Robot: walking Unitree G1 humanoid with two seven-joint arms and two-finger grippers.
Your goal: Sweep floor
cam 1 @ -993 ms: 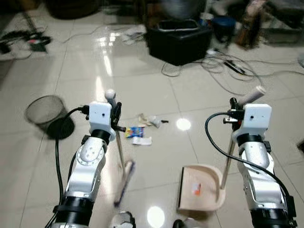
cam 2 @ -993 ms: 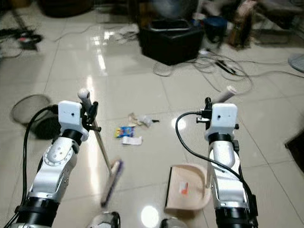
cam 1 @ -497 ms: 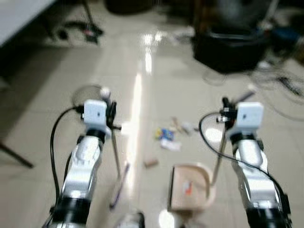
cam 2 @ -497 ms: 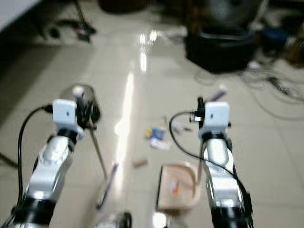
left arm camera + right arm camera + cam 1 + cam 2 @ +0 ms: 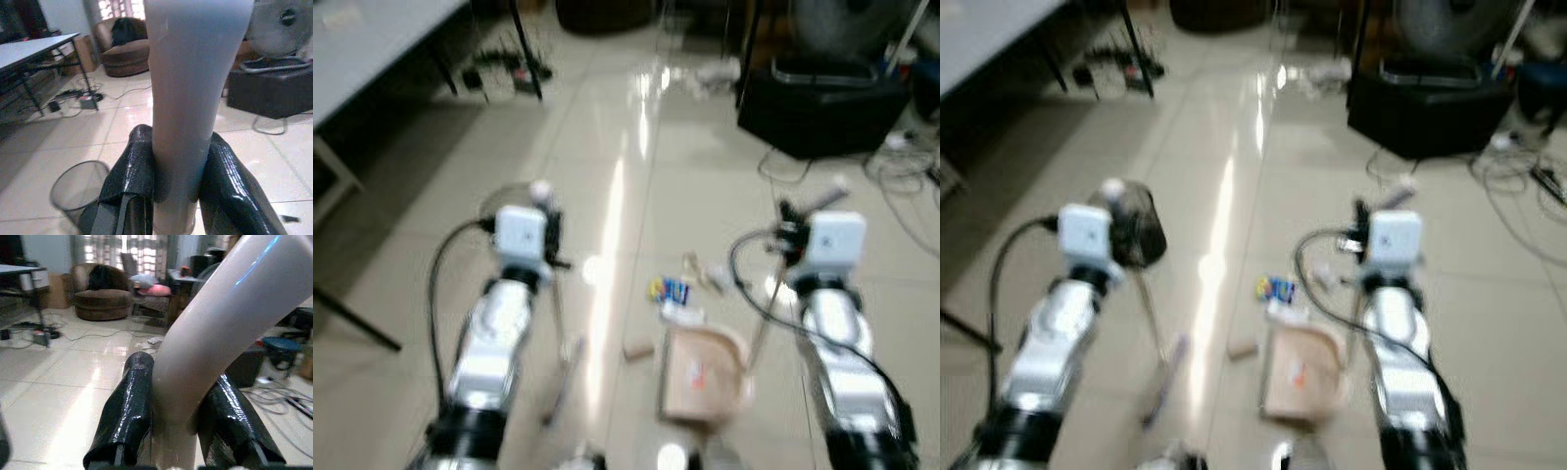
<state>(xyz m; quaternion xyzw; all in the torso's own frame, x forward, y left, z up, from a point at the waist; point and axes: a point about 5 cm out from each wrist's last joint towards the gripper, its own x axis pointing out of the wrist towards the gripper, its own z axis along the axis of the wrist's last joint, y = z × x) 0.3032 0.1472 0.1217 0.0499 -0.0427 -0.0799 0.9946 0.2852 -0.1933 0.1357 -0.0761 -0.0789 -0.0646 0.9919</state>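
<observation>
While left tool (image 5: pixel 176 196) clamps broom (image 5: pixel 558 333), right tool (image 5: pixel 176 431) clamps dustpan (image 5: pixel 700 377) handle. Risk: scattering litter (image 5: pixel 671 291) past pan lip under blurred view.

Glossy pale tiled floor (image 5: pixel 626 127) — on it a small litter pile (image 5: pixel 680 291), a cork-like bit (image 5: pixel 638 349) beside the beige dustpan (image 5: pixel 700 372), the broom head (image 5: pixel 563 377), a mesh wastebasket (image 5: pixel 78 188), a black box (image 5: pixel 822 103) and loose cables (image 5: pixel 901 176).

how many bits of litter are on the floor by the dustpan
About 4, blurred: a blue-yellow wrapper, a white scrap at the dustpan edge, a brown piece beside it, pale scraps beyond. More may hide.
</observation>
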